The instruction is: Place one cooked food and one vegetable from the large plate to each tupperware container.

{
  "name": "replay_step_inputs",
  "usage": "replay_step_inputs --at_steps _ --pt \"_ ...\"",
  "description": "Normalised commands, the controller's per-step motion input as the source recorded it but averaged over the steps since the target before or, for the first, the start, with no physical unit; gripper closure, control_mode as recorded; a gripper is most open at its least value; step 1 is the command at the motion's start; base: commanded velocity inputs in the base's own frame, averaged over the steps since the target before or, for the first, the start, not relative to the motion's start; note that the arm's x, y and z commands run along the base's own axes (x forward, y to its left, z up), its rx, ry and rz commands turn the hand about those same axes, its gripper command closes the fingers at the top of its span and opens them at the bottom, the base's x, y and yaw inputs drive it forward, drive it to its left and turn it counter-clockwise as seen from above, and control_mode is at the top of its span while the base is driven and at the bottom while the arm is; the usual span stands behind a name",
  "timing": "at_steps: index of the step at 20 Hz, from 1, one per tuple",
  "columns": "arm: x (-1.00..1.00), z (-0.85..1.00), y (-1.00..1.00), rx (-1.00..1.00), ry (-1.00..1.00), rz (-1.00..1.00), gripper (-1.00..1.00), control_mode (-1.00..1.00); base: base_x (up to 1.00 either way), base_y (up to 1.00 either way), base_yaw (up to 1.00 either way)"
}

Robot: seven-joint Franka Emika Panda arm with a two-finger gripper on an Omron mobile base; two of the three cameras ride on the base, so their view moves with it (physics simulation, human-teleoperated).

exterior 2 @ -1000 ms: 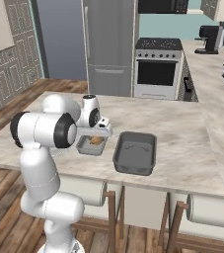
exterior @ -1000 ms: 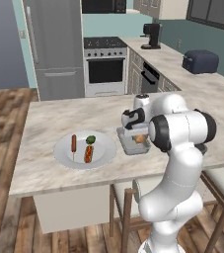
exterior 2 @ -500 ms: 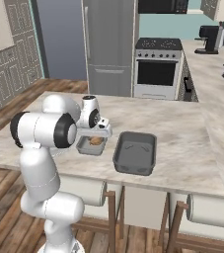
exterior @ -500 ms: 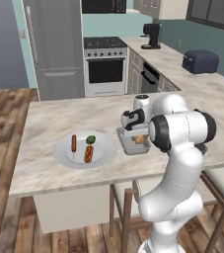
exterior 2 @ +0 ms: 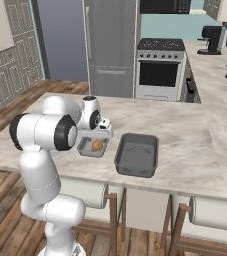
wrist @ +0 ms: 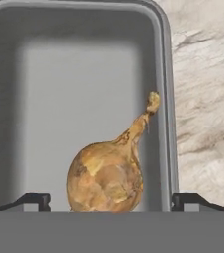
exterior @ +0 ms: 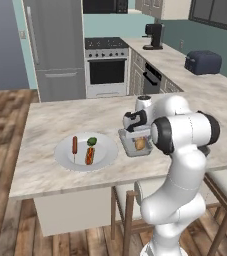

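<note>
the tan onion (wrist: 107, 175) is seen lying in the light grey tray (wrist: 15, 99), near the wall on the counter side in the hand view. its long axis runs from the round bulb at the lower edge of that view up and to the right, where the thin stem tip points toward the tray's rim. the gripper (wrist: 111, 200) is held just over the tray with its jaws spread wide, one dark fingertip (wrist: 32, 200) on each side of the bulb and apart from it; nothing is gripped. in the left base view the onion (exterior: 140, 144) is shown in the light grey tray (exterior: 127, 147), beside the large plate (exterior: 65, 159). on that plate are laid the sausage on a stick (exterior: 75, 147), lengthwise front to back, the hot dog (exterior: 90, 155) and the dark-green vegetable (exterior: 92, 141). the darker grey tray (exterior 2: 137, 154) is set just beside the light one on the marble counter (exterior 2: 185, 145).
</note>
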Motion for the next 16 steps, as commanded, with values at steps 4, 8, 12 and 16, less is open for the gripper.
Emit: replay_step_inputs --at_steps 4,8,12,16 --pt "-0.09 0.3 0.53 -0.02 0.0 0.0 -1.0 -1.0 0.0 0.0 0.0" --pt "-0.09 0.49 1.0 0.01 -0.01 -0.02 -1.0 -1.0 0.0 0.0 0.0" --pt "-0.01 0.26 1.0 0.12 0.02 -0.02 -1.0 -1.0 0.0 0.0 0.0" --pt "0.11 0.11 1.0 0.02 0.12 0.0 -1.0 -1.0 0.0 0.0 0.0"
